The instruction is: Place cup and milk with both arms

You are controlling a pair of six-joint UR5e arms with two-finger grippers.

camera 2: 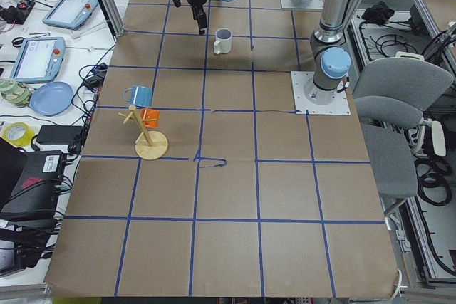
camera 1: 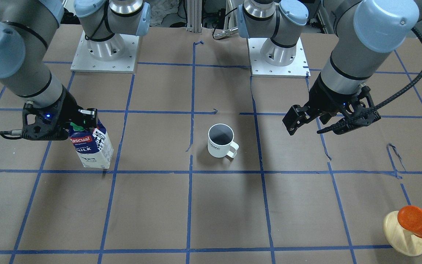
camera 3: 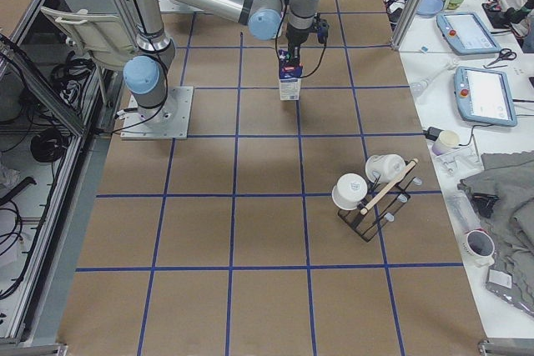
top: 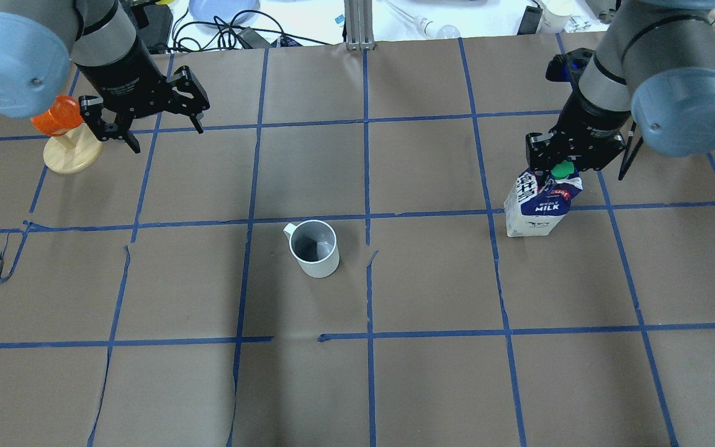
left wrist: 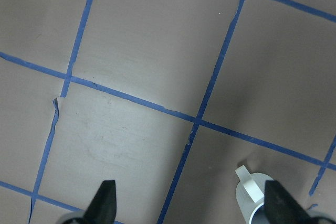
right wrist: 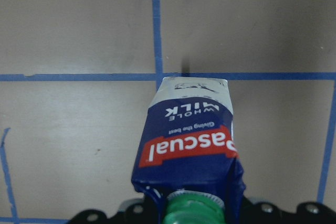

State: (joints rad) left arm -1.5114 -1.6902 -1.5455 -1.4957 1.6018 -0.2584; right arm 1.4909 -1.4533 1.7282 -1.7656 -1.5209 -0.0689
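The cup (camera 1: 221,141) is a white mug with a dark inside, standing upright near the table's middle with nothing touching it. It also shows in the overhead view (top: 315,248) and at the bottom edge of the left wrist view (left wrist: 251,196). My left gripper (top: 165,135) is open and empty, hanging above the table well away from the cup; it also shows in the left wrist view (left wrist: 191,203). My right gripper (top: 559,167) is shut on the top of the milk (top: 540,205), a blue and white carton with a green cap. The milk (camera 1: 92,146) is tilted, its lower edge at or just above the table.
A wooden mug stand (top: 72,155) with an orange cup (top: 53,118) stands well away from my left gripper. The two arm bases (camera 1: 104,51) (camera 1: 277,55) sit at the robot's side. A black rack with white mugs (camera 3: 371,193) stands further along the table.
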